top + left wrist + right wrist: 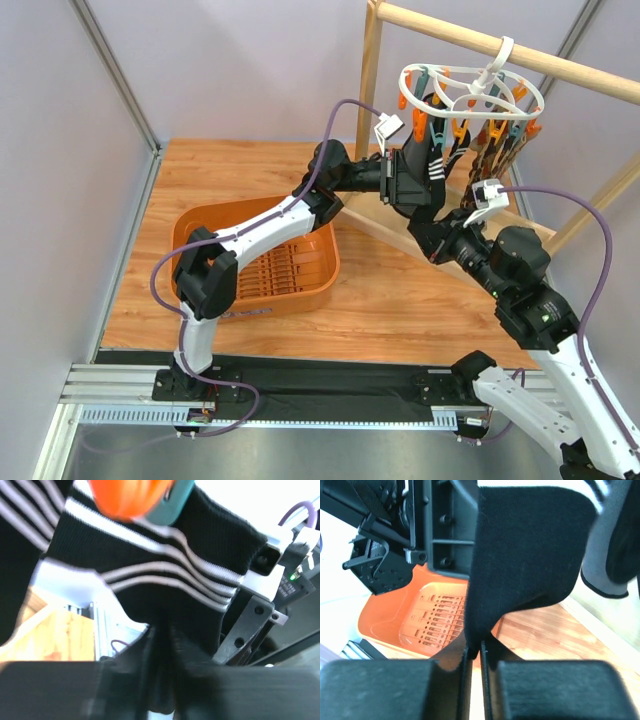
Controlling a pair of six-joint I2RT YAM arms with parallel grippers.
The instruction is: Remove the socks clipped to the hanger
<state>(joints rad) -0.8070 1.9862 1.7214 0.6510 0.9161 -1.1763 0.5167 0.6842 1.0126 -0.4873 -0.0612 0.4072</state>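
Note:
The white ring hanger (470, 92) hangs by its hook from the wooden rail, with orange and teal clips round it. A black sock with white stripes (436, 158) hangs from a clip, and brown argyle socks (495, 150) hang to its right. My left gripper (416, 178) is shut on the striped sock's upper part; in the left wrist view the sock (165, 565) runs down from an orange-and-teal clip (137, 497) into the closed fingers (150, 652). My right gripper (434, 222) is shut on the same sock's lower end (520, 555), pinched between its fingers (465, 667).
An orange slotted basket (200, 225) sits on the wooden table left of the hanger, under the left arm; it also shows in the right wrist view (420, 617). The wooden rail (560, 65) and its slanted frame legs (372, 70) stand behind and around the socks.

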